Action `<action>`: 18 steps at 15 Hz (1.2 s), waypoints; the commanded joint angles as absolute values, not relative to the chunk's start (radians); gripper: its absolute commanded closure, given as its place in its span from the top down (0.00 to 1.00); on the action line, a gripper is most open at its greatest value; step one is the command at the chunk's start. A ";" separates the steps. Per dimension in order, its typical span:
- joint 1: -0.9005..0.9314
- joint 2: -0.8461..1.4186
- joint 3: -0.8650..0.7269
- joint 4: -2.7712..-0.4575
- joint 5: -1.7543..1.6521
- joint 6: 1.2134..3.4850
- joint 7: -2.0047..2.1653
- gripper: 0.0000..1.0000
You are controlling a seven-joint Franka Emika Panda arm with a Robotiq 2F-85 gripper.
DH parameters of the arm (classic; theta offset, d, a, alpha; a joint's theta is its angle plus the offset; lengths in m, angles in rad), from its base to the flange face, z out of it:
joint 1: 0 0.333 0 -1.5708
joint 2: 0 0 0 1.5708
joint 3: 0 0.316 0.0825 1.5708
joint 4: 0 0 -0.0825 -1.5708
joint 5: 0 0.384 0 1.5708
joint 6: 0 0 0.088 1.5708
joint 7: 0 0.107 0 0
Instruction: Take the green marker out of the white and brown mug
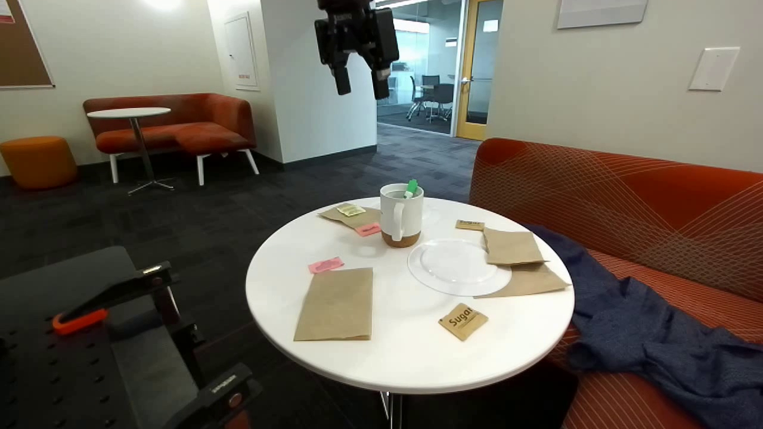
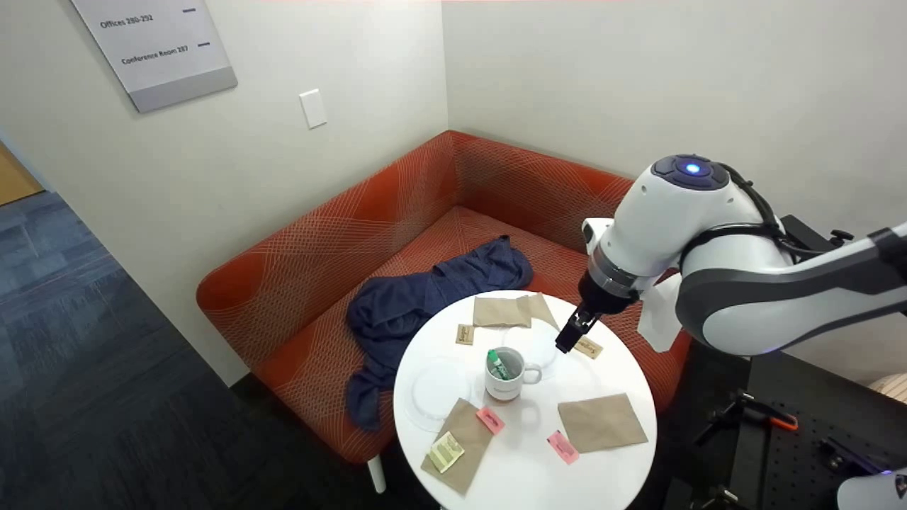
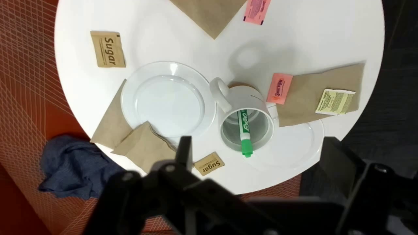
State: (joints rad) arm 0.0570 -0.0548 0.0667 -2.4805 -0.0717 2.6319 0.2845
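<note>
The white and brown mug (image 1: 388,208) stands upright on the round white table (image 1: 411,357). The mug also shows in an exterior view (image 2: 502,389) and in the wrist view (image 3: 243,97). The green marker (image 1: 411,187) leans inside it with its green cap above the rim. The marker also shows in an exterior view (image 2: 499,365) and in the wrist view (image 3: 244,125). My gripper (image 1: 362,89) is open and empty, high above the table and apart from the mug. It also shows in an exterior view (image 2: 565,343). In the wrist view the fingers (image 3: 257,142) stand wide apart.
A clear plate (image 3: 168,101) lies beside the mug's handle; another (image 3: 294,143) lies on its far side. Brown napkins (image 1: 337,304), sugar packets (image 1: 464,321), pink packets (image 1: 326,265) and a yellow packet (image 2: 446,452) lie around. A red bench (image 2: 340,234) holds a dark blue cloth (image 2: 432,290).
</note>
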 commanded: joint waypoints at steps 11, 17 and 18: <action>0.080 0.123 0.068 -2.448 -0.062 2.741 0.298 1.00; 0.109 0.208 0.045 -2.353 -0.123 2.752 0.332 1.00; 0.114 0.223 0.038 -2.332 -0.134 2.744 0.340 1.00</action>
